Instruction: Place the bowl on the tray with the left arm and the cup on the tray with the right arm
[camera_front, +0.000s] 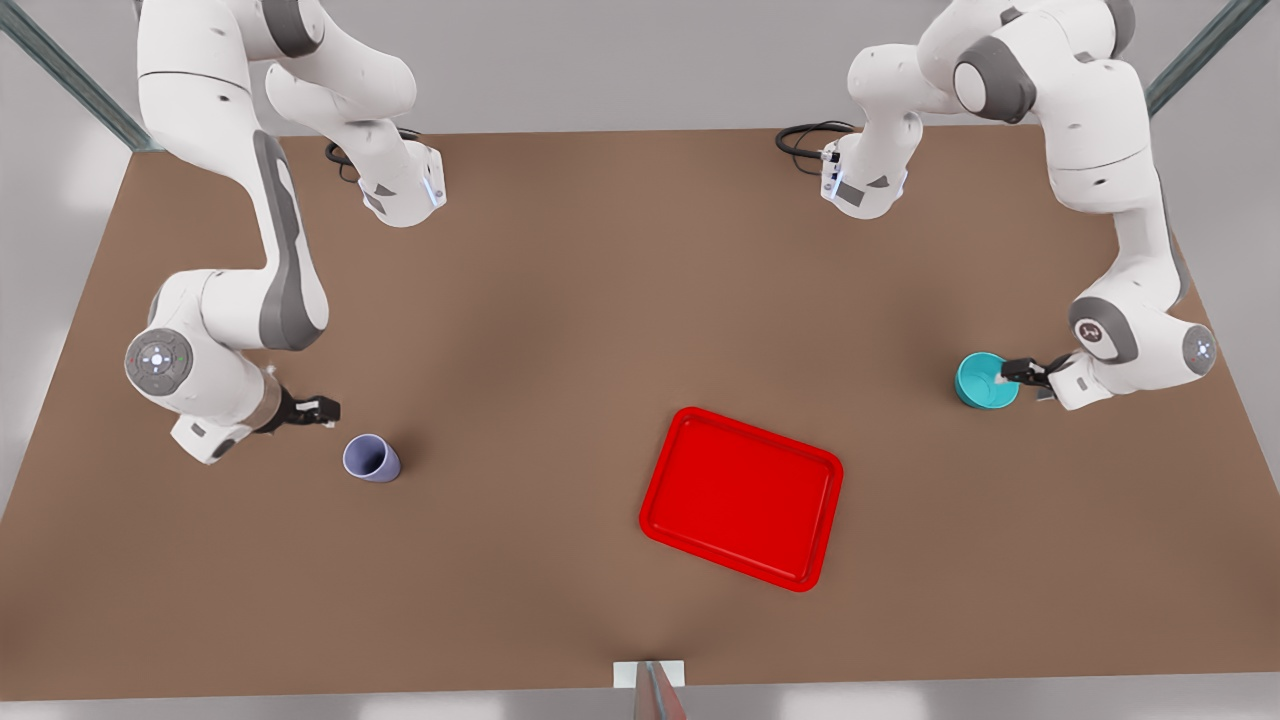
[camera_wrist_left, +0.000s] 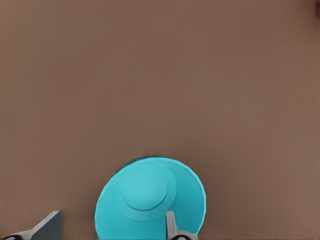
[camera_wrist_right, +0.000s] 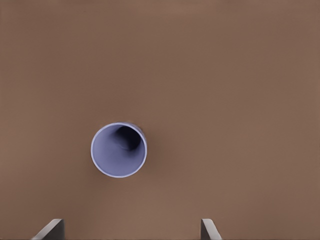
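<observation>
Left arm: folded low at the front view's right edge, its hand over the near rim of the teal bowl, fingers spread apart, one inside the bowl and one outside on the table. Right arm: bent low at the front view's left, its hand just beside the upright lavender cup, not touching, fingers apart. Red tray: lower centre of the front view, well apart from both.
</observation>
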